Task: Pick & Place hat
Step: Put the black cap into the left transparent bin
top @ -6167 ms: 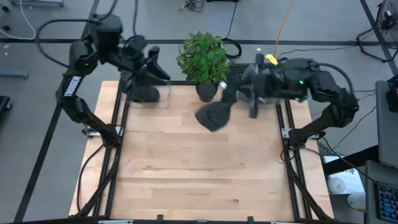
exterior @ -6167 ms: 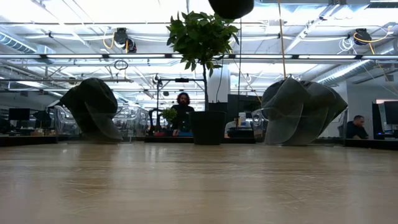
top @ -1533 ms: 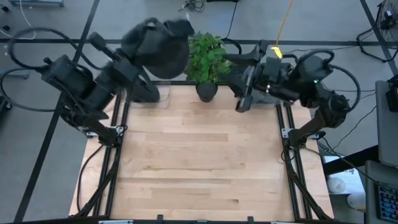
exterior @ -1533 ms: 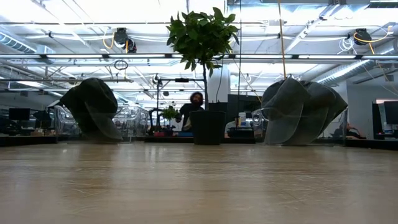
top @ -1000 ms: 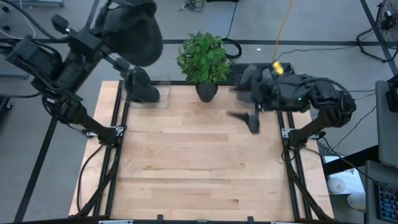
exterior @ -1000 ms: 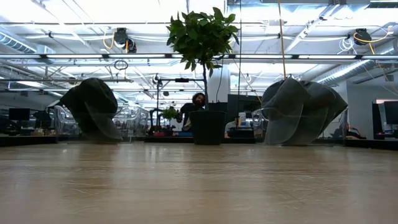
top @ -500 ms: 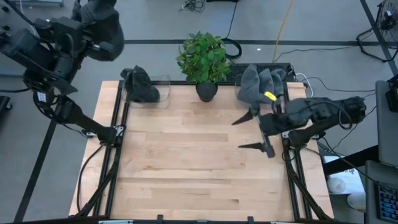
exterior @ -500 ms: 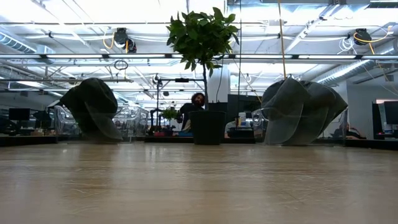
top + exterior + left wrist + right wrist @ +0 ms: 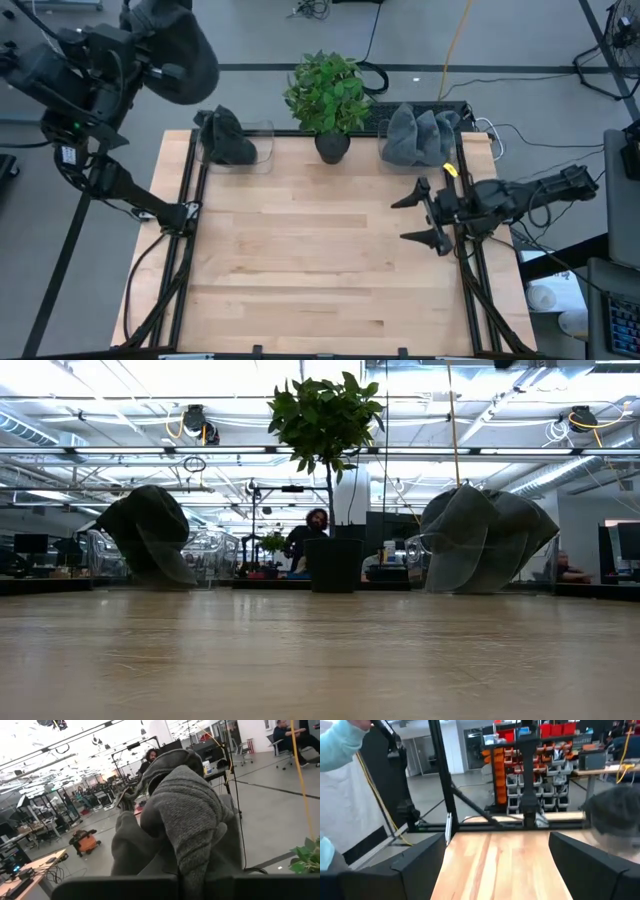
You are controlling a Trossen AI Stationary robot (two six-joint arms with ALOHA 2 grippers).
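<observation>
A dark grey knit hat (image 9: 182,55) hangs high in the air off the table's far left corner, with my left gripper (image 9: 192,887) shut on it; the hat (image 9: 185,815) fills the left wrist view. My right gripper (image 9: 410,220) stands open and level near the table's right edge, with nothing between its fingers (image 9: 420,862). A dark hat (image 9: 228,140) sits over a clear stand at the far left. A lighter grey hat (image 9: 420,135) sits at the far right. My left gripper pinches the hat's bunched knit (image 9: 192,867) between its two fingers, several layers gathered together. The fingers point about level. The hat is lifted clear and bulges out beyond the fingers; which edge of it is gripped is hidden by the folds.
A potted plant (image 9: 325,95) stands at the middle of the far edge, between the two hats at rest. Bare wood (image 9: 300,260) spreads over the table's middle and near half. A person's light blue sleeve (image 9: 340,740) shows beyond the table in the right wrist view.
My right gripper has sunk toward the table and drawn back toward the right edge, and is now open. My left gripper has swung the hat a little farther left off the far left corner and turned, after taking hold of it.
</observation>
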